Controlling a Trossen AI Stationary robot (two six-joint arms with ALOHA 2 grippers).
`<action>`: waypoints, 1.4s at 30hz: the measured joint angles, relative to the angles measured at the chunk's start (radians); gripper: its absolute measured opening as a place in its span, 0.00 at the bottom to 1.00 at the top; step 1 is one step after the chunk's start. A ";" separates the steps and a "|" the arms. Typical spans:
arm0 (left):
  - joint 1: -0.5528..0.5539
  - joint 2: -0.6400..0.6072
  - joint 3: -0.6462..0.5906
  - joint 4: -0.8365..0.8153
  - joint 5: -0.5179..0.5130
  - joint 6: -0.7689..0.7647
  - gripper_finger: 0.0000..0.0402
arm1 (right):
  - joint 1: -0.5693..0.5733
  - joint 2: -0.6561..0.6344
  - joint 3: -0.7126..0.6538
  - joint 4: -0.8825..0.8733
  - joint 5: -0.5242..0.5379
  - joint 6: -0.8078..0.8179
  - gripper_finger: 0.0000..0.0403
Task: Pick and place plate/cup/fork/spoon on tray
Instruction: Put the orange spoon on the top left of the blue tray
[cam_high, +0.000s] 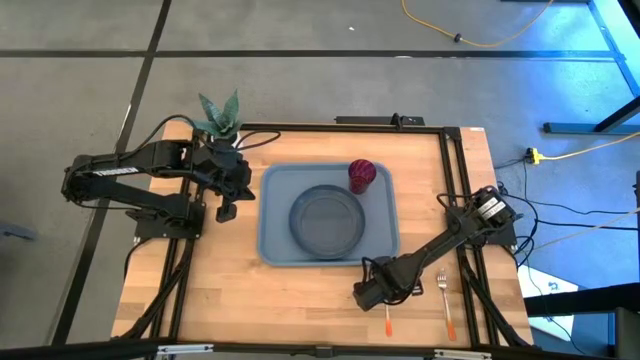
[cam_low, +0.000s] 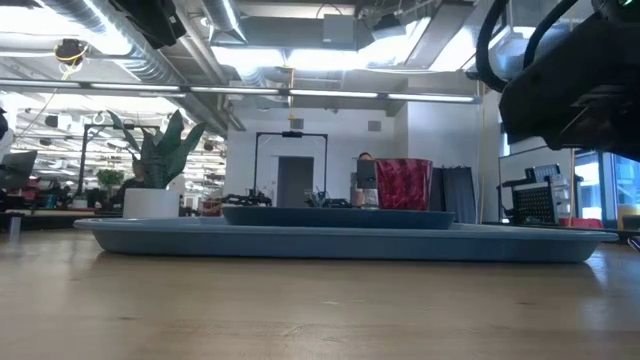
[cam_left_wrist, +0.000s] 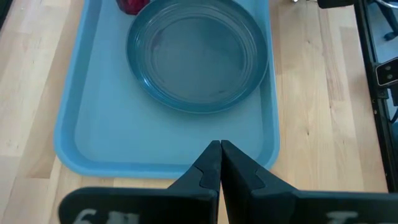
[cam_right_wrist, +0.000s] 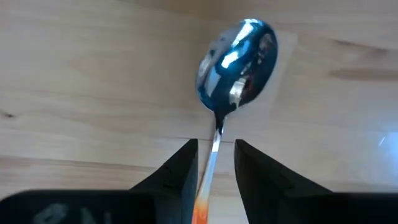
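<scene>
The right arm reaches low over the near edge of the surface (cam_high: 300, 310), and the right gripper (cam_right_wrist: 216, 155) stands narrowly open, one finger on each side of the thin neck of the spoon (cam_right_wrist: 236, 62); I cannot tell if the fingers already touch it. The spoon lies flat on the wood, its orange handle sticking out from under the gripper. The fork (cam_high: 446, 300) lies just to the right of it, apart from the arm. The left arm waits at the left side of the tray (cam_high: 275, 215), and the left gripper (cam_left_wrist: 220, 155) is closed with nothing between its fingers. The plate (cam_high: 327, 220) sits in the middle of the tray, and the cup (cam_high: 361, 174) stands in the far right corner of the tray. The left strip of the tray is free. A potted plant (cam_high: 219, 115) stands at the far left of the surface.
</scene>
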 joint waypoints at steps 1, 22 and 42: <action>0.000 0.000 0.000 0.000 0.000 0.000 0.00 | 0.004 0.000 0.000 0.000 0.008 0.007 0.26; 0.000 0.000 0.000 -0.001 0.000 0.000 0.00 | 0.020 -0.009 -0.137 0.190 0.040 0.055 0.24; 0.000 0.000 0.000 -0.001 0.000 -0.018 0.00 | -0.042 0.010 -0.029 0.169 0.093 -0.188 0.00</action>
